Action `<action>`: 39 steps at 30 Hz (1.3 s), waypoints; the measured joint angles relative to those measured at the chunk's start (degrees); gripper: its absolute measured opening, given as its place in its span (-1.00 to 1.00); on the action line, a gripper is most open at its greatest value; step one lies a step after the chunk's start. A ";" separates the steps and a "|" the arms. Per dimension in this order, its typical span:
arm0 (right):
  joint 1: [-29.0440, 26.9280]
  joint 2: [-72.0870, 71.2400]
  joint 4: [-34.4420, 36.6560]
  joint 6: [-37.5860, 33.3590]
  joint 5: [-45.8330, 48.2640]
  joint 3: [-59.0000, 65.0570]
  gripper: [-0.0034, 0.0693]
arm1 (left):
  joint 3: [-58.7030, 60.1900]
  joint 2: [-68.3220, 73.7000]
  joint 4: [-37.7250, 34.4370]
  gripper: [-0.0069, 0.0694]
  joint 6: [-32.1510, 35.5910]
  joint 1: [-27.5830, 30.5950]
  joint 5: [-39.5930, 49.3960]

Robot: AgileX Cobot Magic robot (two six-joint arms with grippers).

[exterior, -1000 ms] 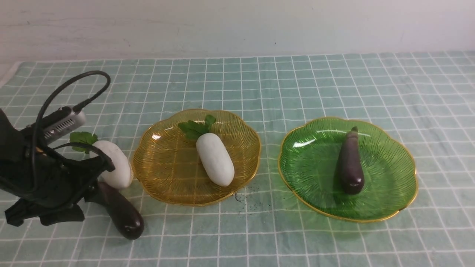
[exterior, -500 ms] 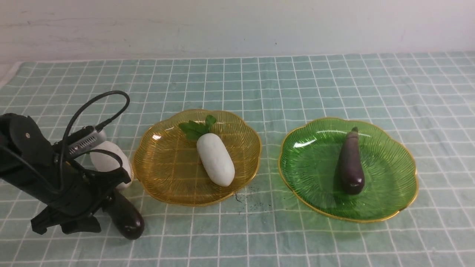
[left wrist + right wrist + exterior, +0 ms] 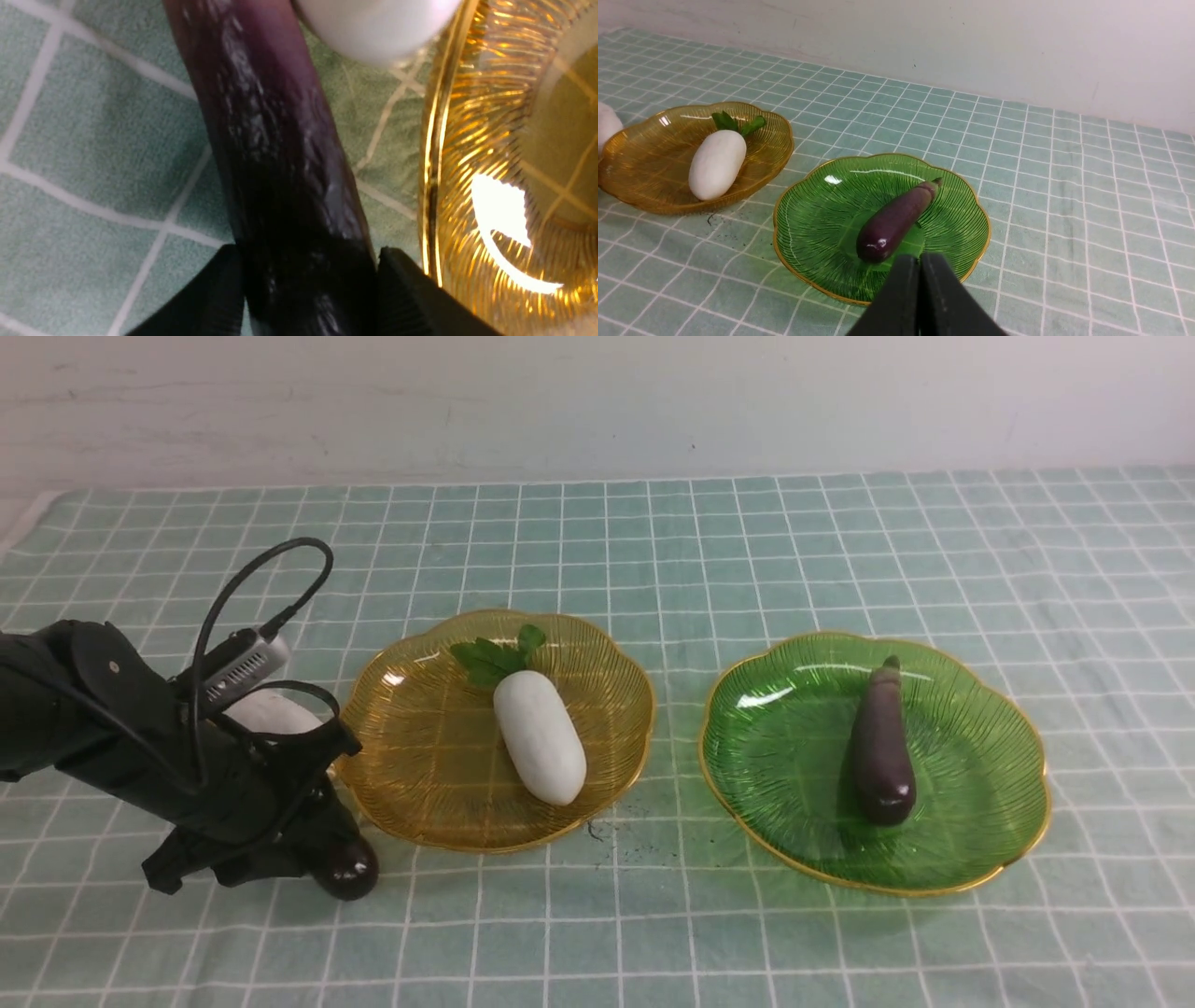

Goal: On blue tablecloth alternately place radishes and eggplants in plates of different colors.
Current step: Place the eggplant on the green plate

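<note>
On the blue tablecloth (image 3: 653,541) a radish (image 3: 540,737) lies in the amber-yellow plate (image 3: 420,765), and an eggplant (image 3: 879,747) lies in the green plate (image 3: 775,747). My left gripper (image 3: 313,826) is low beside the yellow plate, part open around a second eggplant (image 3: 347,873). The left wrist view shows that eggplant (image 3: 280,163) between both black fingers (image 3: 402,284). A second radish (image 3: 266,714) lies on the cloth behind that gripper, mostly hidden by the arm. My right gripper (image 3: 920,261) is shut and empty, hovering near the green plate (image 3: 817,219); it is outside the front view.
A small dark smudge (image 3: 607,826) marks the cloth in front of the yellow plate. The white wall (image 3: 597,401) runs along the far edge of the table. The yellow plate's rim (image 3: 432,163) is close beside the left gripper's finger.
The left arm has moved right toward the yellow plate, coming down around the eggplant there; the eggplant's rounded end has shifted right and back. Both plates and their contents stay put.
</note>
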 joint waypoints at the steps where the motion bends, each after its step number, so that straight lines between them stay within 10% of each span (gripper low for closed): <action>1: 0.00 0.00 0.00 0.00 0.06 0.00 -0.95 | -0.06 0.00 0.06 0.04 1.24 0.00 0.30; 15: 0.00 0.00 0.05 0.00 0.68 0.00 -0.95 | 0.18 -14.69 9.24 0.02 7.61 0.38 19.61; 24: 0.00 0.00 -0.98 0.00 -1.57 0.00 -0.95 | -11.55 -21.12 -1.92 0.02 10.53 0.02 30.05; 39: 0.00 0.04 -3.37 0.00 -8.15 0.13 -0.95 | -44.41 9.82 -12.81 0.02 18.23 -27.81 26.49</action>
